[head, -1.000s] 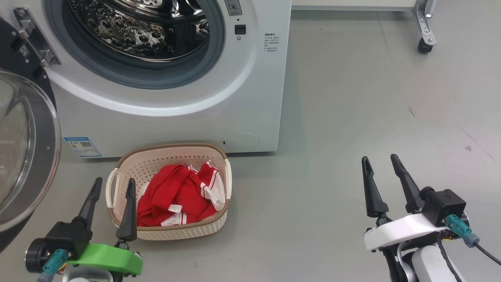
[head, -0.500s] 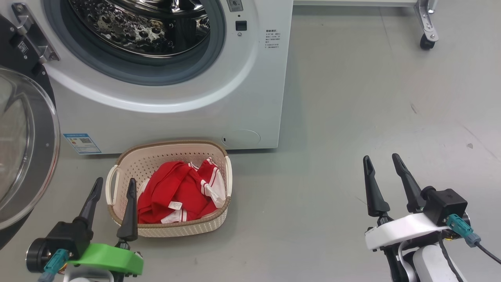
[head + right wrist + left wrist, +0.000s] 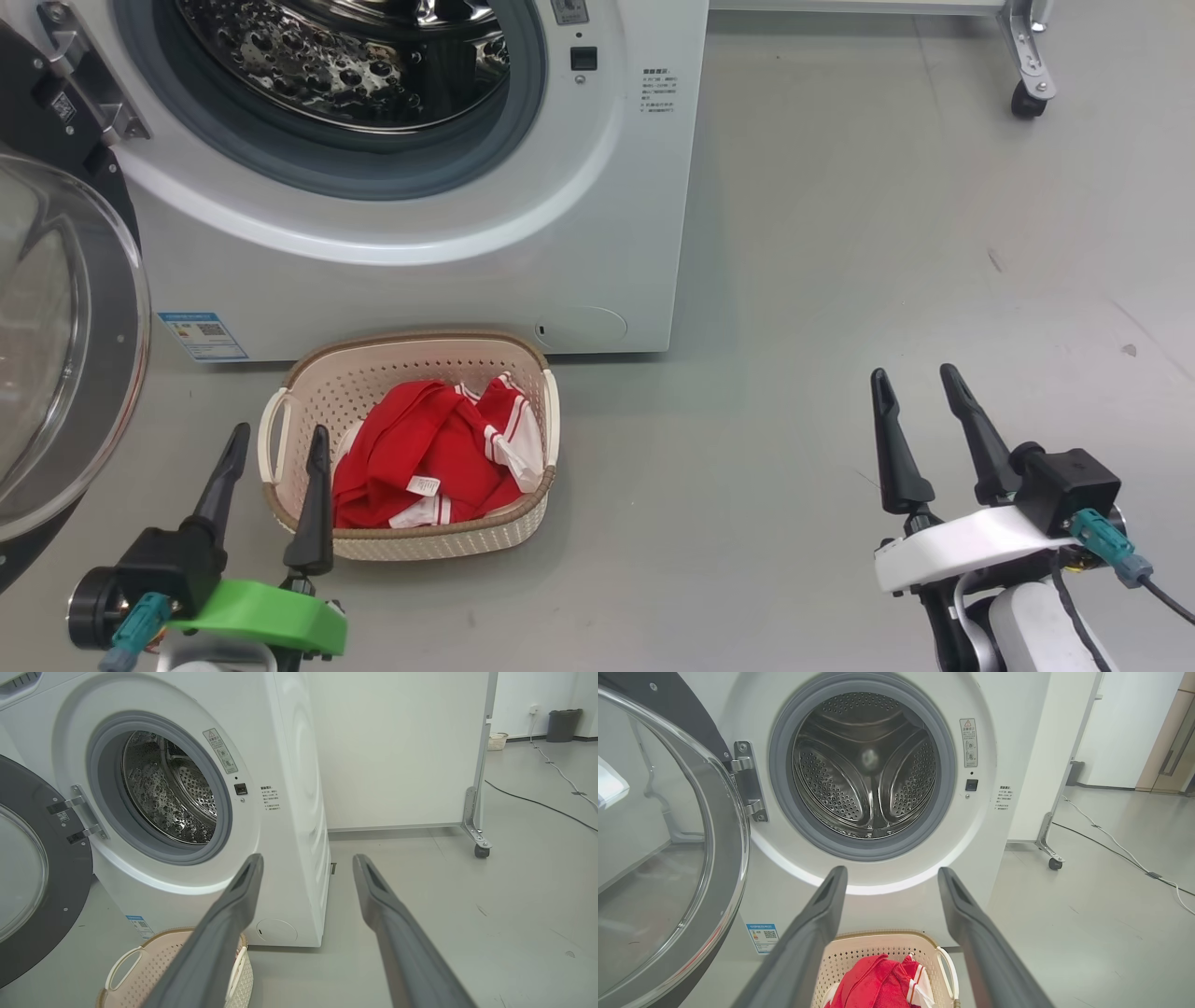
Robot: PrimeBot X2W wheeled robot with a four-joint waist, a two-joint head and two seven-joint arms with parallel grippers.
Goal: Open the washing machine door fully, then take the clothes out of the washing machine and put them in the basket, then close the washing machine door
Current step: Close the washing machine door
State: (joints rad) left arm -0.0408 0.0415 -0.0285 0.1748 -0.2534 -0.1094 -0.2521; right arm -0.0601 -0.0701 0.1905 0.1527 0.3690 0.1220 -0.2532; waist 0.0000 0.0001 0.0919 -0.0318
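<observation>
One basket [image 3: 439, 546] lengthwise along washing machine [image 3: 420, 289]

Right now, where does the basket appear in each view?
Head view: basket lower left of centre, in front of the washing machine.
Left wrist view: bottom edge, centre.
Right wrist view: bottom left corner, cut off.
Shared landmark: the blue label on the machine's lower corner, near the basket.

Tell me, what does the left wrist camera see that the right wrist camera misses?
Left wrist view, not the right: the red clothes in the basket. Right wrist view, not the left: the washing machine's white side panel and a dark bin far across the floor. Both: the basket, the empty steel drum, the open washing machine door and a wheeled caster.
</observation>
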